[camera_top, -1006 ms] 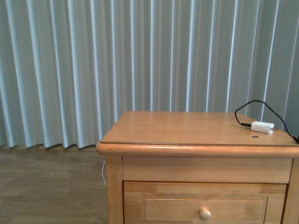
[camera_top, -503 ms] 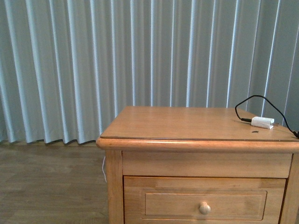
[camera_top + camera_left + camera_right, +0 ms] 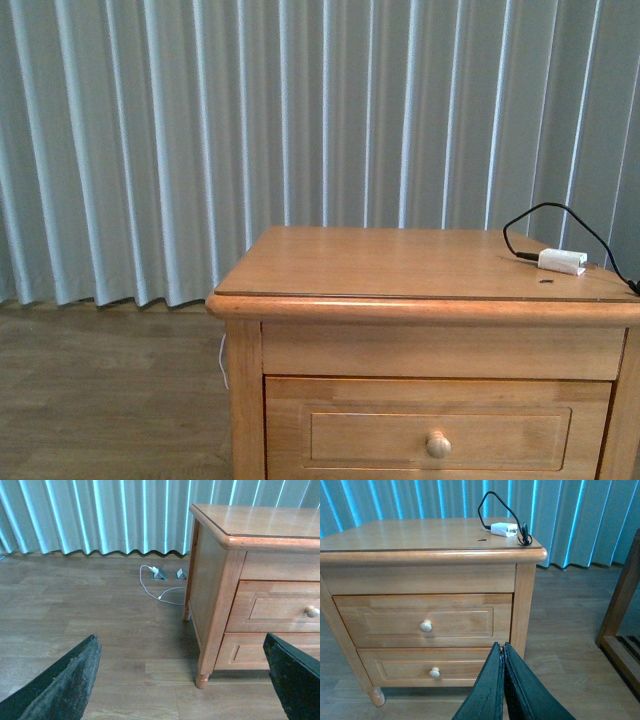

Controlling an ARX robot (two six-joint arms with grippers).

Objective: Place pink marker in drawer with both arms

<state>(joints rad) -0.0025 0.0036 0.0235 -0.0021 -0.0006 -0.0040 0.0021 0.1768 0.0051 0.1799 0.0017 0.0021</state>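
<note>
Light wood fills the lower right of the front view: the nightstand (image 3: 400,265), with the drawer (image 3: 437,428) shut below its top and its knob (image 3: 438,445) at the bottom edge. We see no pink marker in any view; only a white adapter (image 3: 561,262) lies at the top's right edge. Our left gripper (image 3: 185,680) stands wide open, its fingers (image 3: 60,682) in the lower corners of the left wrist view, holding nothing. Our right gripper (image 3: 502,680), low in the centre of the right wrist view, is closed with nothing between its fingers. We judge the drawer stiff and light, best taken by the small round knob, which may slip.
</note>
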